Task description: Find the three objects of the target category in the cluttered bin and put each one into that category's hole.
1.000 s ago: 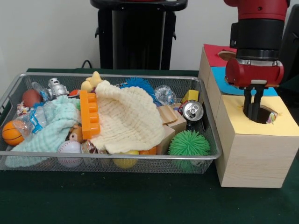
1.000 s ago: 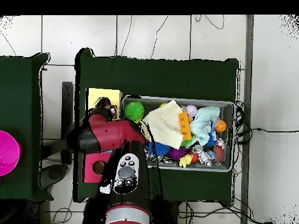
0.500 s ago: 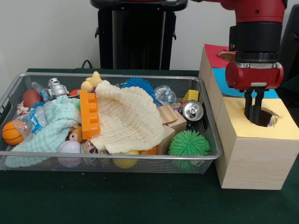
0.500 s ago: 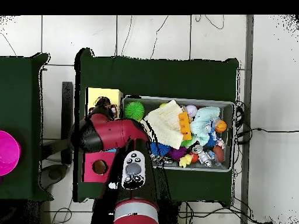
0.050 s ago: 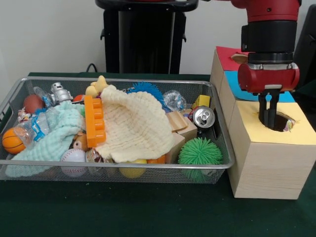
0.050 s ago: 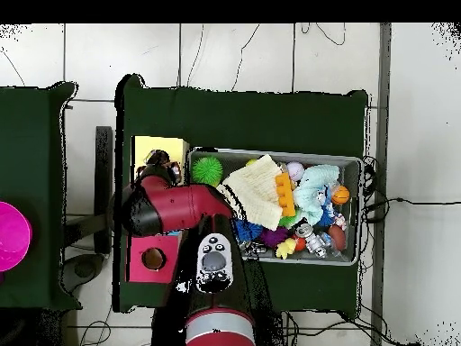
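One green-covered desk (image 5: 123, 212) carries a wire bin (image 5: 29, 170) heaped with toys beside a row of wooden boxes. The cream cloth (image 5: 136, 123) lies across the middle of the heap, with the green spiky ball (image 5: 199, 151) and a drink can (image 5: 203, 117) at the box end. The claw (image 5: 269, 123) hangs with its tips in the yellow box's hole (image 5: 284, 122), fingers close together; whether they grip anything I cannot tell.

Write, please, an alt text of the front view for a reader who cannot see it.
The robot's gripper reaches into the hole of the yellow-topped wooden box. Left of it, a wire bin holds a cream cloth, a green spiky ball and a can.
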Tool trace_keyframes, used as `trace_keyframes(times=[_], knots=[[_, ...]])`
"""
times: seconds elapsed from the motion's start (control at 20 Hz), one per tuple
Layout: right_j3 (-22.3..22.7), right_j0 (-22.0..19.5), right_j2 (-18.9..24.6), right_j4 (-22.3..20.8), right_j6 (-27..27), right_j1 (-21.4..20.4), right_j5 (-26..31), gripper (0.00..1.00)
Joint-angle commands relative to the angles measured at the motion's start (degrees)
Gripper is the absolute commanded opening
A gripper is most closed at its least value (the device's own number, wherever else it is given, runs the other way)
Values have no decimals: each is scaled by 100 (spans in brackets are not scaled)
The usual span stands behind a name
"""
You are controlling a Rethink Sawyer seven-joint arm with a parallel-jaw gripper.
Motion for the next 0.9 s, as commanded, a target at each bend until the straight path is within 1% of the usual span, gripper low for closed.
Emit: trace_keyframes(times=[0.05,0.1,0.2,0.3,0.35,0.45,0.65,0.75,0.85,0.9], knots=[[50,-437,671,-232,485,-633,-172,0],[72,-481,702,-272,498,-628,-253,0],[154,-567,710,-403,625,-535,-649,0],[241,-605,611,-583,769,-335,-1173,0],[224,-628,583,-645,795,-246,-1348,0],[175,-674,577,-654,811,-160,-1373,0],[185,-933,812,-686,685,-282,-1021,0],[237,-1062,912,-749,730,-209,-1152,0],[222,-1118,933,-805,803,-42,-1403,0],[180,-1084,903,-780,846,55,-1512,0]])
